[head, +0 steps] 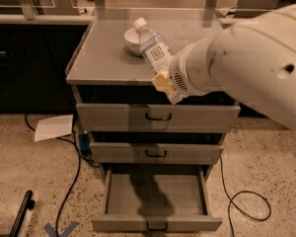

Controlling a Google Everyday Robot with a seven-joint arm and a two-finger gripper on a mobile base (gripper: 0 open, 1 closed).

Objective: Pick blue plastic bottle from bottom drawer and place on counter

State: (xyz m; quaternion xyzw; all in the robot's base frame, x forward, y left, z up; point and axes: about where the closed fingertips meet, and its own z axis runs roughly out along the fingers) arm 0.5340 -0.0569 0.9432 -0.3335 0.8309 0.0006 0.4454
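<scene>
The blue plastic bottle (152,47), clear with a white cap and a label with a dark blue square, is held tilted above the counter (103,58), cap toward the upper left. My gripper (164,81) is shut on the bottle's lower end, at the end of the large white arm coming in from the right. The bottle partly hides the white bowl (134,39) behind it. The bottom drawer (157,201) is pulled open below, and its tray holds nothing.
Two upper drawers (158,116) are shut. A white paper (53,127) and black cables (69,181) lie on the speckled floor to the left; another cable (241,196) loops at the right. Dark cabinets stand behind.
</scene>
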